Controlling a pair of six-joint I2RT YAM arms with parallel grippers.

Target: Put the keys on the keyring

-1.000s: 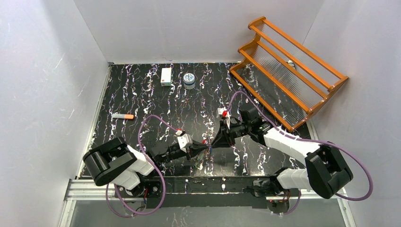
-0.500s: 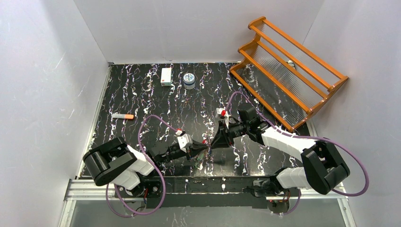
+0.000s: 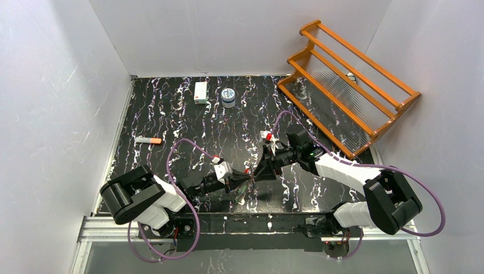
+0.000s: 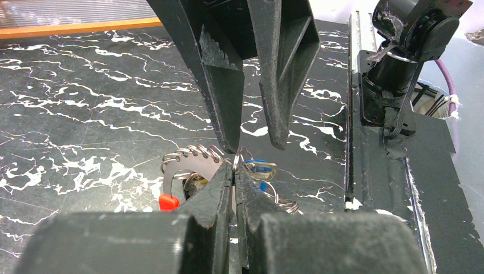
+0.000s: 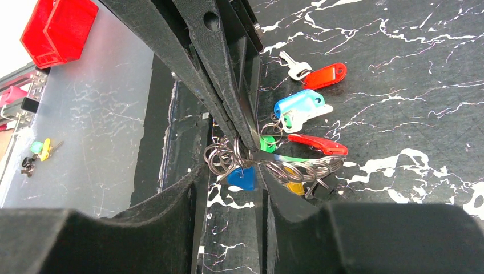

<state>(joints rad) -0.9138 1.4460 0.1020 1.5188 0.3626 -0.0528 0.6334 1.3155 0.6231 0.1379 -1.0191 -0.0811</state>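
The keyring (image 4: 234,161) is a thin silver ring pinched edge-on between the tips of my left gripper (image 4: 234,171), which is shut on it. A bunch hangs from it low over the table: smaller rings (image 5: 222,155) and keys (image 5: 299,104) capped blue, red (image 5: 318,144), green and yellow. In the top view both grippers meet near the front middle, left gripper (image 3: 245,182) and right gripper (image 3: 260,173). My right gripper (image 5: 231,174) is open, its jaws standing either side of the bunch with a blue cap (image 5: 242,178) between them, unpinched.
A loose silver key with a red tag (image 5: 323,76) lies on the black marbled table (image 3: 171,114) just beyond the bunch. At the back stand an orange wooden rack (image 3: 348,85), a white box (image 3: 200,92) and a small round tin (image 3: 228,97). An orange-capped marker (image 3: 148,140) lies left.
My right gripper's jaws have spread wider and the right arm has edged slightly left toward the bunch. The left gripper has stayed shut on the ring in the same place.
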